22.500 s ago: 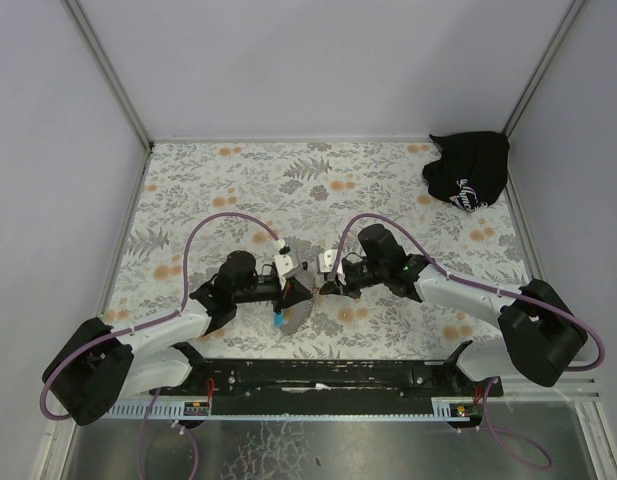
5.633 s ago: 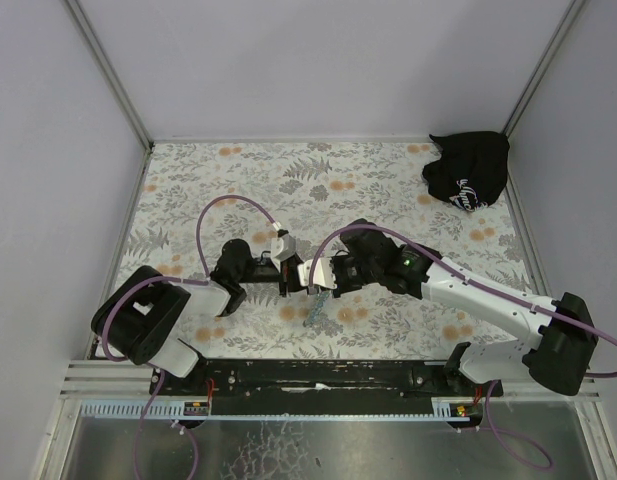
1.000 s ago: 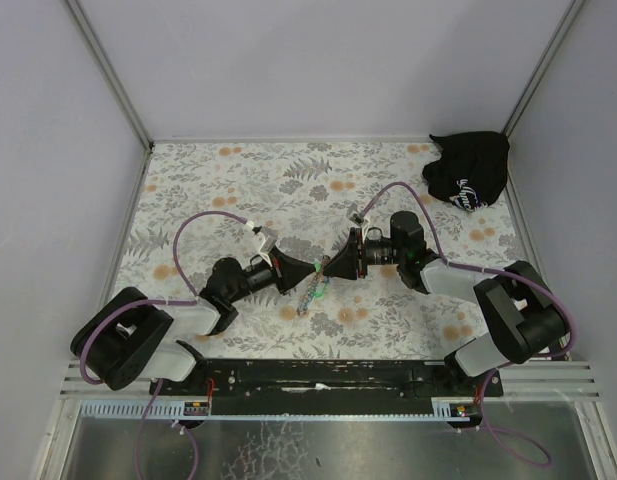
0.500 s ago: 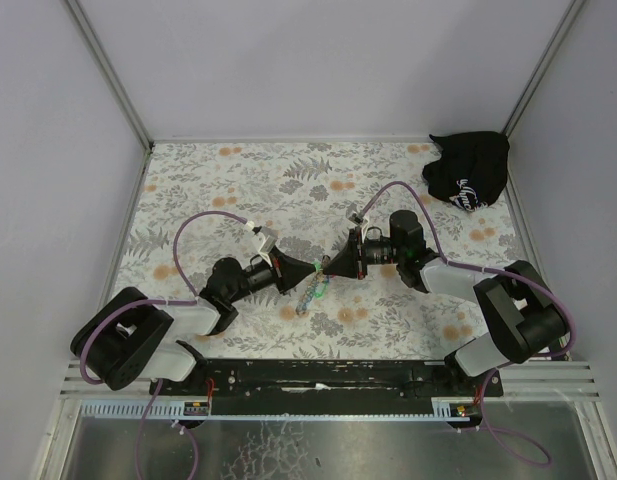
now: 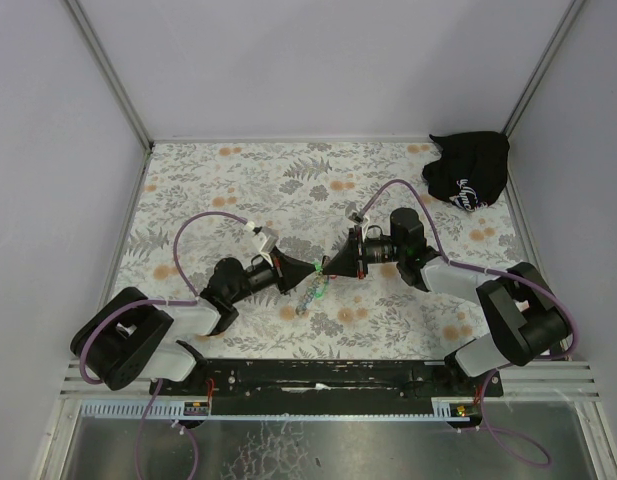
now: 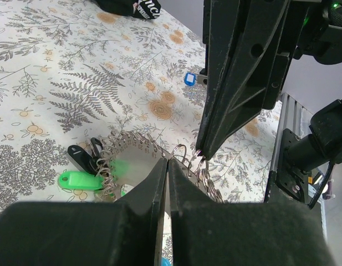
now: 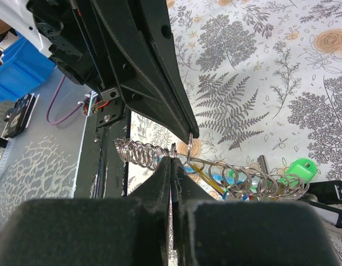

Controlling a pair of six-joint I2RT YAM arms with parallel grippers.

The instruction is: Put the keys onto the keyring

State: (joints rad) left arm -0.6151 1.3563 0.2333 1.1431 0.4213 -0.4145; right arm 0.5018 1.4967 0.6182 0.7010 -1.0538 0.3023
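Observation:
The keyring [image 5: 310,290] is a bundle of linked metal rings with a green tag [image 6: 79,180], hanging between the two gripper tips just above the table. My left gripper [image 6: 168,162] is shut on a thin wire ring of the bundle. My right gripper [image 7: 171,160] is shut on one ring of the chain [image 7: 138,151]. In the top view the two tips, left gripper [image 5: 315,273] and right gripper [image 5: 327,269], almost touch. A small blue piece is up by the right gripper. A yellow piece [image 7: 203,173] shows among the rings; I cannot tell if it is a key.
A black cloth bag [image 5: 468,170] with white print lies in the far right corner. The floral tablecloth [image 5: 238,190] is walled in on three sides. The black rail [image 5: 318,375] with the arm bases runs along the near edge.
My right gripper's jaws have closed onto a ring of the chain. Both arms have stayed nearly where they were, tip to tip.

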